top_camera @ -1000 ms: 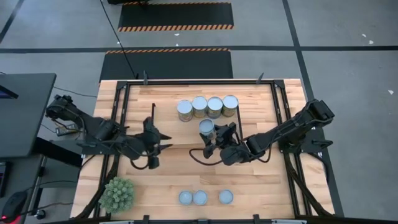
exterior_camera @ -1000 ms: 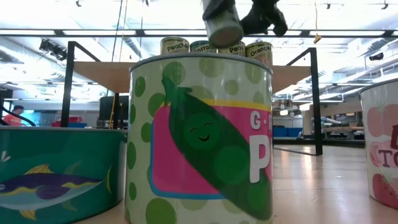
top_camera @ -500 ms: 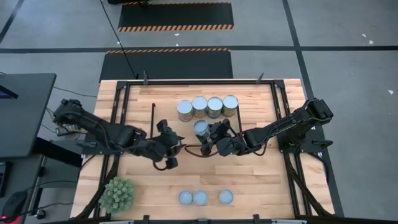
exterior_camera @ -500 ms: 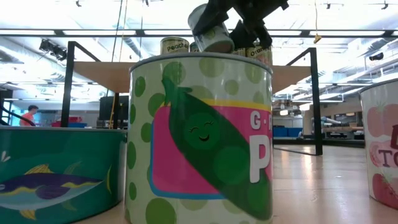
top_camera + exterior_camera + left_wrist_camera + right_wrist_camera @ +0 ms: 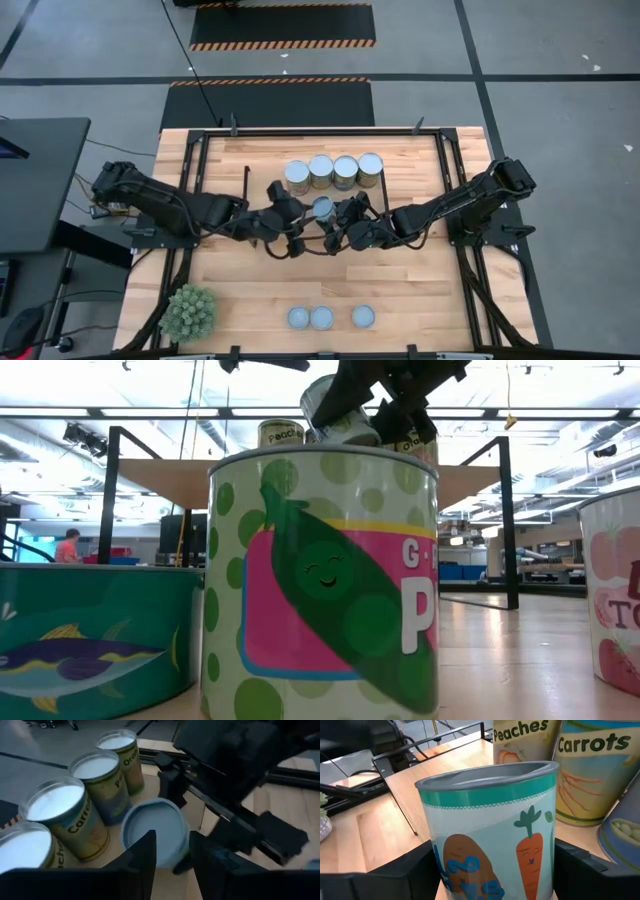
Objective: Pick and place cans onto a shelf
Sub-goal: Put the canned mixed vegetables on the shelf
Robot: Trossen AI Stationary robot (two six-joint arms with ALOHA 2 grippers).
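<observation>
I look down at the big wooden desk [image 5: 400, 290]. The shelf [image 5: 160, 472] stands on it near the far edge, in the middle.

Both arms reach in to the middle of the desk. The right arm [image 5: 470, 200] comes from the right edge and the left arm [image 5: 170, 205] from the left edge. They are very close to each other.

Four cans with shiny tops [image 5: 345, 170] stand in a row on the shelf. Three cans with grey tops [image 5: 321, 318] wait by the near edge of the desk.

The right pincer [image 5: 492, 870] holds one more can, the carrot can [image 5: 323, 208], with a finger on each side. It is just in front of the row, right beside the can that says Carrots. From the low view it looks tipped and up in the air.

The left pincer [image 5: 172, 857] is only a little open, with nothing in it. It sits just beside the carrot can.

I think my job now is to put this can down. First I want to make it stand straight. Then I lower it slowly onto a bare bit of shelf in front of the row. I must not bump the row or the left pincer. I let go only when the bottom sits flat, or the can may roll off.
</observation>
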